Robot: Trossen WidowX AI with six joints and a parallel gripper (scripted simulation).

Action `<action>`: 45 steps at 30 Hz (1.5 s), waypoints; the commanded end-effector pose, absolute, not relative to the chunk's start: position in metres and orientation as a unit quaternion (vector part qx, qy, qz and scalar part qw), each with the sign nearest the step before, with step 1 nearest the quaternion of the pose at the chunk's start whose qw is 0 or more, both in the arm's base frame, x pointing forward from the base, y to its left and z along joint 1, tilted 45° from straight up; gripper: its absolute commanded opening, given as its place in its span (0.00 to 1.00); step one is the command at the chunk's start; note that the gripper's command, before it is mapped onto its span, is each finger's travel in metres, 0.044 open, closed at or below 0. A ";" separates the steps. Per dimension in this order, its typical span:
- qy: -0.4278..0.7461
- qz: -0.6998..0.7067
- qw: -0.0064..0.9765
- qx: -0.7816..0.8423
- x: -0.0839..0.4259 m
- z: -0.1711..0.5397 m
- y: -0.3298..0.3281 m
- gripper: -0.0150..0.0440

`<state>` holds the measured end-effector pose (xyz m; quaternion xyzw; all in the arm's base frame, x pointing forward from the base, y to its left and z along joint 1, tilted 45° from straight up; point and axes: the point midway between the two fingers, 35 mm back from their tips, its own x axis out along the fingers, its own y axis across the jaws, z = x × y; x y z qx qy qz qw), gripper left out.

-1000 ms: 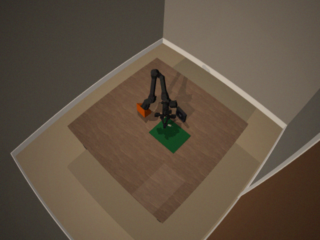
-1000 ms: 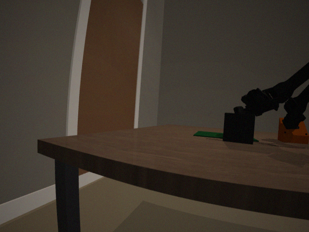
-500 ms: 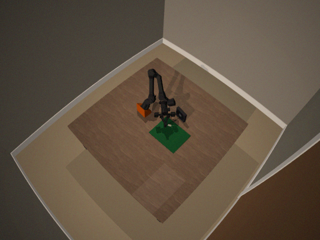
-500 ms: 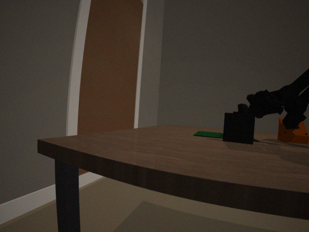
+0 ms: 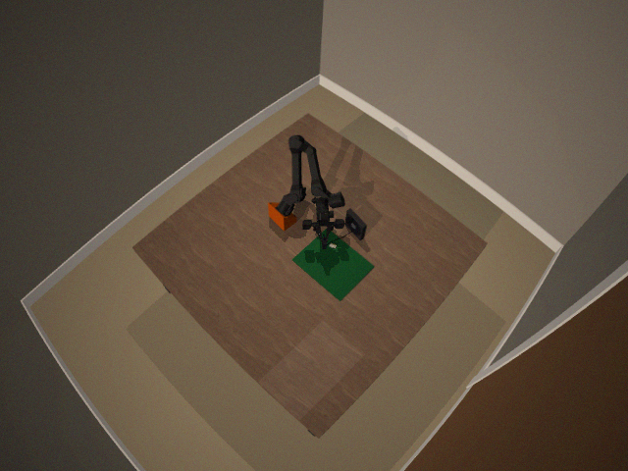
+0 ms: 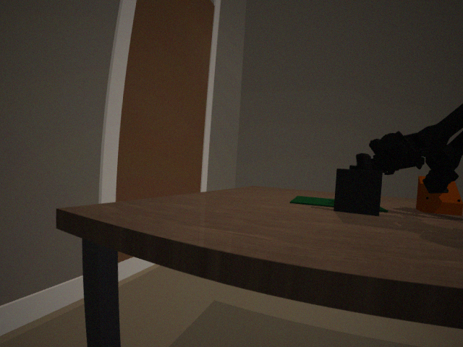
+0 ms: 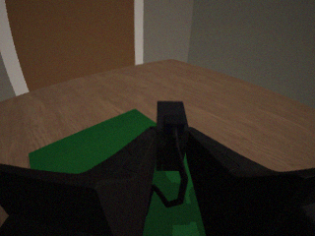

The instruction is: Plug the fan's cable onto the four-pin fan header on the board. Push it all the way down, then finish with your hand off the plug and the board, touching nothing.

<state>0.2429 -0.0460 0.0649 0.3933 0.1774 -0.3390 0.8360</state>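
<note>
Green and flat, the board (image 5: 344,279) (image 6: 312,200) (image 7: 94,140) lay on the wooden table (image 5: 228,263) (image 6: 224,224) (image 7: 221,108), and the rest was placed around it. Over the board's edge nearest the arm, the gripper (image 5: 324,244) (image 7: 171,133) was closed on the cable's dark plug (image 7: 170,110). The black cable (image 5: 341,237) (image 7: 183,189) hung in a bend below the plug and ran to the fan (image 5: 355,224) (image 6: 358,191), which stood upright just beside the board. Close to the gripper, a small pale part (image 5: 333,245) sat on the board. The orange base (image 5: 278,217) (image 6: 426,202) stood near the board, on the side away from the fan. Whether the plug touched the header could not be told.
</note>
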 end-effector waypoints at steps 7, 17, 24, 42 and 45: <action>0.177 -0.338 0.837 0.394 0.243 0.066 -0.046 0.25; 0.176 -0.339 0.836 0.394 0.243 0.062 -0.038 0.25; 0.177 -0.339 0.836 0.395 0.242 0.060 -0.033 0.25; 0.177 -0.339 0.835 0.395 0.242 0.049 -0.021 0.25; 0.177 -0.339 0.835 0.395 0.243 0.047 -0.019 0.25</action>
